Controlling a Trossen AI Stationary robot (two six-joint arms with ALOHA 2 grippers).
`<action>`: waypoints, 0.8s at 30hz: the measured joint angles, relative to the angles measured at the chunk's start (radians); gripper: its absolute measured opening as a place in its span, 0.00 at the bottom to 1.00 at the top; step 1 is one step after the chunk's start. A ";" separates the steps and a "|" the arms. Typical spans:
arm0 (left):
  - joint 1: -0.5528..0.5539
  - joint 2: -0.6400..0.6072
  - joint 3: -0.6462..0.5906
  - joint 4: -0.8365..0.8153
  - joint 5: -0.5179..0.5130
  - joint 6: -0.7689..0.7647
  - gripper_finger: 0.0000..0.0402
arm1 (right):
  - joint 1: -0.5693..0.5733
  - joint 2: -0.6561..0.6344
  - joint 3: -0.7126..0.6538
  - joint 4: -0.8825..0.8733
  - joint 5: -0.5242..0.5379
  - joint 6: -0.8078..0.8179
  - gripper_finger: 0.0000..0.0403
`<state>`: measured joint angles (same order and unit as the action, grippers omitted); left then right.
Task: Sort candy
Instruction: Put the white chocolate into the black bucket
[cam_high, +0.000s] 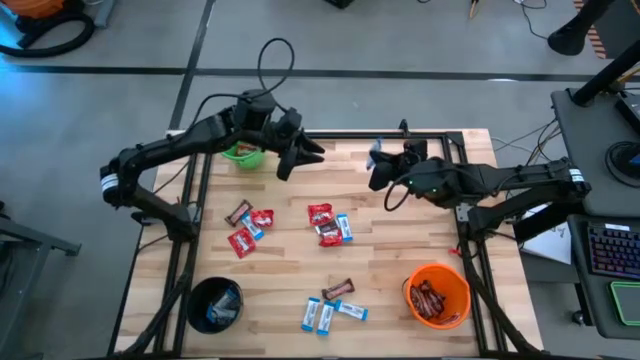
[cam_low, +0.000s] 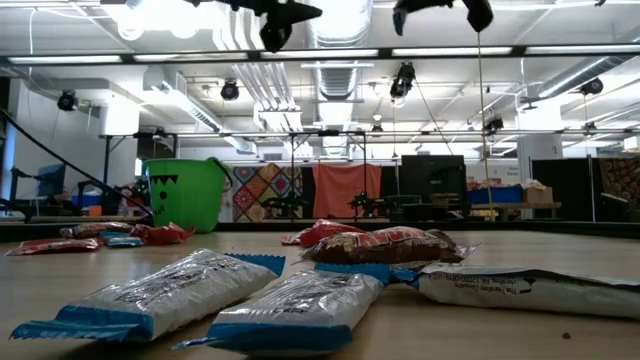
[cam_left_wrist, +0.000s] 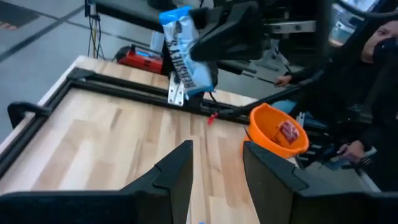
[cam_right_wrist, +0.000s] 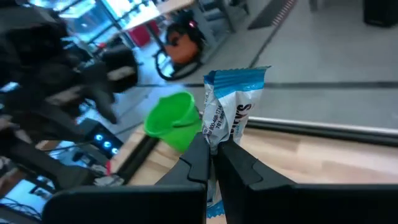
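My right gripper (cam_right_wrist: 214, 155) hovers above the table's far middle (cam_high: 378, 172) and is shut on a blue-and-white candy packet (cam_right_wrist: 230, 109), which also shows in the left wrist view (cam_left_wrist: 183, 53). My left gripper (cam_left_wrist: 217, 168) stands open just right of the green bucket (cam_high: 243, 155), high over the table (cam_high: 297, 155), with nothing between its fingers. Red packets (cam_high: 241, 241), blue-and-white packets (cam_high: 318, 316) and a brown bar (cam_high: 338, 290) lie flat on the wooden table (cam_high: 400, 245). My right gripper pinches the blue-and-white packet between its two fingers, on the wrapper's body (cam_right_wrist: 221, 134) below its crimped upper end (cam_right_wrist: 239, 78). The fingers come nearly level from the table's right side. The packet stands on end in the hold, lifted clear of the table.
An orange bucket (cam_high: 437, 295) holding brown bars stands at the near right. A black bucket (cam_high: 215, 303) with blue-and-white packets stands at the near left. A black frame (cam_high: 330, 136) runs along the table's far edge. People sit beyond the table (cam_left_wrist: 367, 74).
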<state>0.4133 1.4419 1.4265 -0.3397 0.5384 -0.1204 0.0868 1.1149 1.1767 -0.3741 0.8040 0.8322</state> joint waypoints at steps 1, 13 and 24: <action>0.001 0.013 0.000 0.016 0.002 -0.001 0.31 | 0.000 0.000 0.000 0.017 0.000 -0.014 0.02; 0.001 0.161 0.000 0.286 0.002 -0.081 0.31 | -0.002 0.000 0.005 0.058 0.046 -0.024 0.02; 0.000 0.194 0.000 0.393 0.015 -0.107 0.31 | -0.039 0.000 0.004 0.067 0.062 -0.040 0.02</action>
<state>0.4129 1.6360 1.4269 0.0532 0.5531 -0.2272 0.0474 1.1152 1.1809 -0.3075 0.8658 0.7921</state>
